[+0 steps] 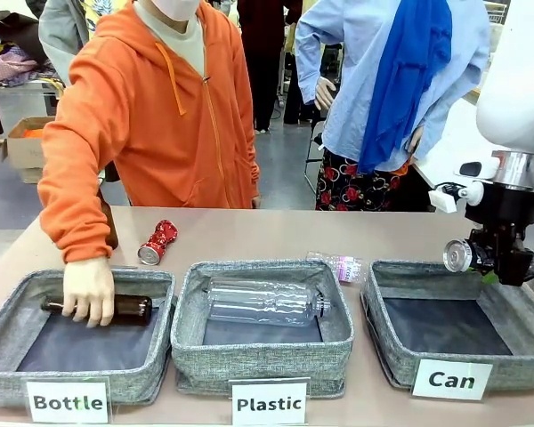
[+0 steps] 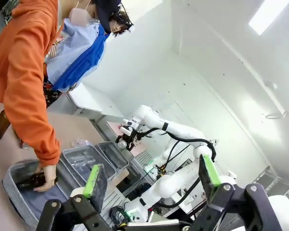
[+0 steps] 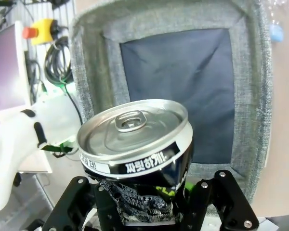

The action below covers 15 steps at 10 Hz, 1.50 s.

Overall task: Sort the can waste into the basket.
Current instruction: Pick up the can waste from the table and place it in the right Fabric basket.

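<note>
Risk: the right end effector (image 1: pixel 491 265) pinches the black can (image 3: pixel 135 144) just above the rim of the basket (image 3: pixel 250 96) beneath it, so a drop here could bounce onto the tabletop (image 1: pixel 249 231).

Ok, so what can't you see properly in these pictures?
- Whether the right fingers are clamped on the black can or loose around it: the can covers them, right wrist view.
- Middle of the brown bottle: the person's hand covers it, front view.
- Writing on the red can: too small, front view.
- Right end of the Can basket: cut off by the picture edge, front view.
</note>
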{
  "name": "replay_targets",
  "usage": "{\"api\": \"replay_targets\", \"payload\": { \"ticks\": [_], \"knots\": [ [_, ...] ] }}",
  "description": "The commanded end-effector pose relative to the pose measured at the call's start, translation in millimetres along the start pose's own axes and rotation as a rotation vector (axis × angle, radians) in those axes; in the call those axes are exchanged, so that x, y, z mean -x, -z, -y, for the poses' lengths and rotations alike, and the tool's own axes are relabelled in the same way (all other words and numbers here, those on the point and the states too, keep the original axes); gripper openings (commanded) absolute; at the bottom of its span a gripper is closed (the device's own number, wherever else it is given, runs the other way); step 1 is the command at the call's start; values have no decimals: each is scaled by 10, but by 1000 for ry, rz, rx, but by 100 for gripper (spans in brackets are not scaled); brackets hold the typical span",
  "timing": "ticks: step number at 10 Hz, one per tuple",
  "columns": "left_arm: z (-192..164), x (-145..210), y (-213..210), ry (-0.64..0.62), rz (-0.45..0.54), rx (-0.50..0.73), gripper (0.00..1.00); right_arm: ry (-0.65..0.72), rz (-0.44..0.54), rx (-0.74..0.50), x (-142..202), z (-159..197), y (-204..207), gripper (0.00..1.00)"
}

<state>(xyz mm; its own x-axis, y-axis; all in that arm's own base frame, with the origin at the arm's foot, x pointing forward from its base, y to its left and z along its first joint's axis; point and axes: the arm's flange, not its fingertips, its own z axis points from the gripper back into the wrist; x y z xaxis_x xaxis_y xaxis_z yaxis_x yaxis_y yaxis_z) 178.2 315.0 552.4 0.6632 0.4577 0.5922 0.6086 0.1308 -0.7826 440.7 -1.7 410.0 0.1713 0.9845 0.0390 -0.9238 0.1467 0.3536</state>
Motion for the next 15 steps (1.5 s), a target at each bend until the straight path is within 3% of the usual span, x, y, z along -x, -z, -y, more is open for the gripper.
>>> {"api": "replay_targets", "payload": {
  "ticks": [1, 2, 3, 5, 6, 7, 12, 13, 15],
  "knots": [
    [-34, -66, -63, 19, -12, 10, 100, -31, -19, -8, 3, 14, -45, 55],
    [-42, -28, -99, 19, -21, 16, 100, -29, -17, -11, 27, 1, -35, 67],
    [-51, -48, -93, 19, -30, 22, 100, -25, -21, -14, 12, 16, -32, 100],
    [-71, -72, -65, 15, -27, 12, 100, -22, -25, -19, -24, 53, -55, 100],
    [-78, -45, -57, 9, -28, 14, 100, -17, -30, -24, -30, 53, -55, 89],
    [-93, -36, -44, 5, -38, 14, 100, -12, -30, -25, -31, 52, -49, 99],
    [-203, -32, 99, 3, -76, -17, 100, 11, 16, -35, -19, 95, -65, 100],
    [-272, -20, 284, 22, -76, -55, 100, 88, 90, -48, -12, 140, -89, 100],
    [-407, 64, 728, 39, -157, -73, 100, 150, 365, 7, -31, 234, -173, 100]
  ]
}}
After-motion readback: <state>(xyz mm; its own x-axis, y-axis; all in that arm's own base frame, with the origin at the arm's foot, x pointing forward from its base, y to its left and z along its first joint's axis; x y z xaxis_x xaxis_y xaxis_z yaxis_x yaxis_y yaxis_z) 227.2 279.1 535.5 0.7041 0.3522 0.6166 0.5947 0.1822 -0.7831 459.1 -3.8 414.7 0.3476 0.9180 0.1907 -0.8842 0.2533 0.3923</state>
